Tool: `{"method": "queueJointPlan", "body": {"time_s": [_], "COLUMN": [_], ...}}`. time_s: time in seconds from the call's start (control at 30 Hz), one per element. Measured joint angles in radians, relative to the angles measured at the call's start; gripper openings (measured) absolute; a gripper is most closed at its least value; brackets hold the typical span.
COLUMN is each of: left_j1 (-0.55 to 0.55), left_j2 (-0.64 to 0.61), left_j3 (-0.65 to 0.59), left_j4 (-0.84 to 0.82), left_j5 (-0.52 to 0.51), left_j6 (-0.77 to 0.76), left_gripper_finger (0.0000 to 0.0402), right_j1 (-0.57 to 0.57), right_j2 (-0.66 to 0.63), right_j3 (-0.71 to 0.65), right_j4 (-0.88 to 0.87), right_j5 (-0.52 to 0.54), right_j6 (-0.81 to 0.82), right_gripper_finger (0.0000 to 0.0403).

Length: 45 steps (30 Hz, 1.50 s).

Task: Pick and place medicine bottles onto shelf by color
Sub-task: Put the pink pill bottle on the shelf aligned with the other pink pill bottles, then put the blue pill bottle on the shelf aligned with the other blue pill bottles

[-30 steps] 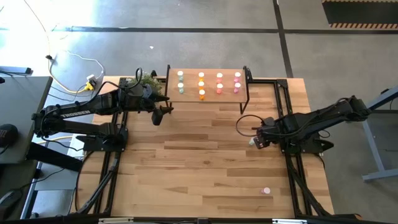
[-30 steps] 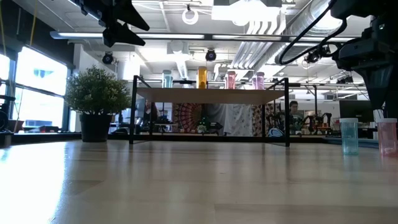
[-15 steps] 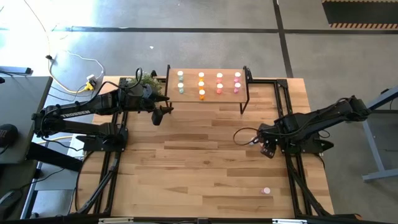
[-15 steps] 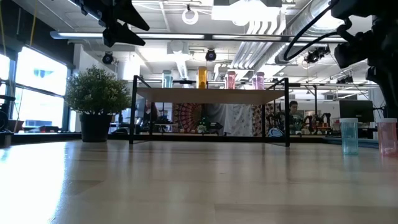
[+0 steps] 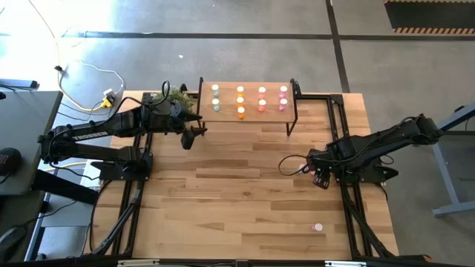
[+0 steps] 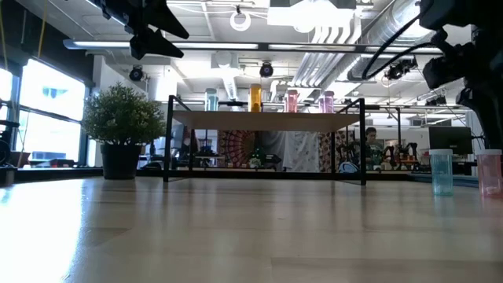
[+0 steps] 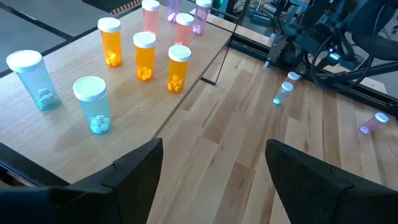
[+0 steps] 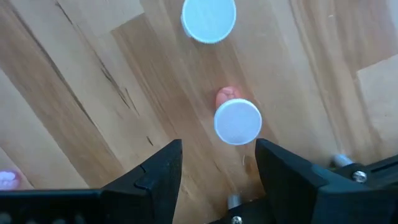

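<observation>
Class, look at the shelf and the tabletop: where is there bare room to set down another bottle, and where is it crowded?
The shelf has a bare front strip beside the third orange bottle, and a bare left end beside the green bottles. The table is open across its middle and front, apart from one pink bottle. It is crowded under the right pincer, where two bottles stand.

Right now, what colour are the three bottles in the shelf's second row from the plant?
Orange bodies with white caps, clearest in the left wrist view.

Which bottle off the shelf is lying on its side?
The pink bottle lying alone on the table near its front right corner. The other two off-shelf bottles, pale green and red-pink, stand upright.
</observation>
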Motion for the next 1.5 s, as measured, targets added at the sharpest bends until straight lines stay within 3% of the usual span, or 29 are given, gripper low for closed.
{"method": "queueJointPlan", "body": {"time_s": [0.6,0.9,1.03,1.23,1.5], "left_j1": [0.0,0.0,0.0,0.0,0.0], "left_j2": [0.0,0.0,0.0,0.0,0.0], "left_j3": [0.0,0.0,0.0,0.0,0.0], "left_j4": [0.001,0.001,0.001,0.001,0.001], "left_j5": [0.0,0.0,0.0,0.0,0.0], "left_j6": [0.0,0.0,0.0,0.0,0.0], "left_gripper_finger": [0.0275,0.0275,0.0275,0.0275,0.0275], "right_j1": [0.0,0.0,-0.001,-0.037,-0.1], "right_j2": [-0.004,-0.004,-0.004,-0.004,-0.004], "right_j3": [-0.048,-0.048,-0.048,-0.048,-0.048], "right_j4": [0.04,0.163,0.206,0.204,0.214], "right_j5": [0.012,0.001,0.043,0.072,0.03], "right_j6": [0.106,0.184,0.216,0.313,0.314], "right_gripper_finger": [0.0195,0.0195,0.0195,0.0195,0.0202]}}
